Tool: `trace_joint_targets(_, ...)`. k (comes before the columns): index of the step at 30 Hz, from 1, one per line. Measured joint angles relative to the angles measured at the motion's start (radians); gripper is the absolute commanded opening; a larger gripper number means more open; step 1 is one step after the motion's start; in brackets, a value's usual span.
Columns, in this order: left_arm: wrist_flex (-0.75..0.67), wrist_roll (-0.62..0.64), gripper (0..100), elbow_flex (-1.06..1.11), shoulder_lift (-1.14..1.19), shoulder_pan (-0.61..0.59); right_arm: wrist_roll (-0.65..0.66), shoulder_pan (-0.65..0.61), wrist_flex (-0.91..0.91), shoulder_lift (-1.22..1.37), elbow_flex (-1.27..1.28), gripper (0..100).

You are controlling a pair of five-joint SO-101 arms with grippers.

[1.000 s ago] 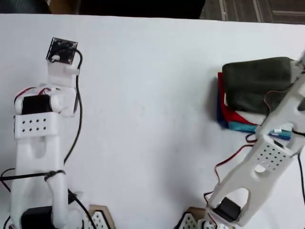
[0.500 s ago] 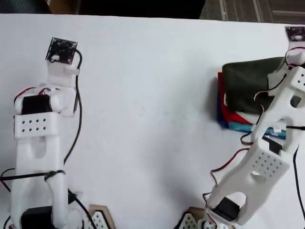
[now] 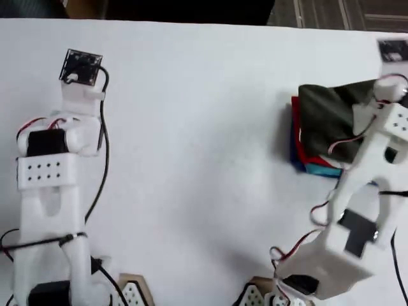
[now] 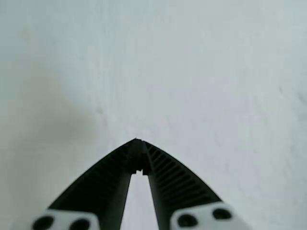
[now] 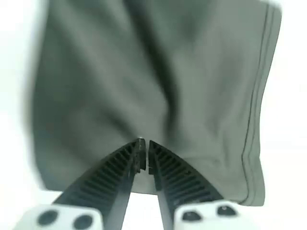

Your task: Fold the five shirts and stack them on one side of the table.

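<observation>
Bench [image 3: 191, 127]: plain white.
Top shirt [image 3: 325, 118]: dark olive-grey, plain.
Under it, edges of red shirt [image 3: 309, 155], blue shirt [image 3: 296, 158], teal shirt [image 3: 322, 169].
Left hand [image 4: 139, 158], right hand [image 5: 145, 155]: black, ribbed inner faces, white mounts.
Left arm [image 3: 48, 172], right arm [image 3: 357, 210]: white shells, black motors, red and black wires.

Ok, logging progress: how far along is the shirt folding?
Mostly done: a folded stack sits at one side of the table, dark green shirt on top, red, blue and teal edges beneath. In hand: the right gripper, shut, hovers over it. Remaining: whether there's a fifth shirt, I can't make out.
</observation>
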Motion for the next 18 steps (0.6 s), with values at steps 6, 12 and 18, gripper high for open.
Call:
trace_joint_targets(6, 0.124, 0.003, 3, -0.028, -0.203, 0.000, -0.071, -0.160, 0.129, -0.299, 0.006, 2.1)
trace_joint_targets(12, 0.167, -0.005, 3, 0.184, -0.460, 0.000, -0.092, -0.232, 0.233, -0.560, 0.218, 2.1)
trace_joint_targets(18, 0.180, -0.005, 3, 0.531, -0.720, -0.003, -0.092, -0.232, 0.239, -0.882, 0.663, 2.0)
